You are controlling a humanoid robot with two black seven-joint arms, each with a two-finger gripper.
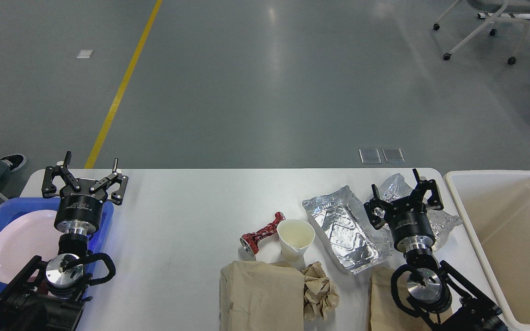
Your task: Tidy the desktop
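Note:
The white desktop [187,202] carries litter across its right half. A crushed red can [261,233] lies beside a white paper cup [295,237]. A foil tray [345,228] and crumpled clear plastic [398,188] lie further right. Brown paper bags [260,296] and a crumpled paper ball [320,290] sit at the front edge. My left gripper [91,166] is open and empty above the desktop's far left corner, by the blue tray. My right gripper [396,181] is open over the clear plastic, holding nothing.
A blue tray [104,214] with a white plate [16,243] sits at the left edge. A beige bin [513,239] stands off the right end. A second brown bag [384,299] lies under my right arm. A person's shoe [12,161] shows at far left.

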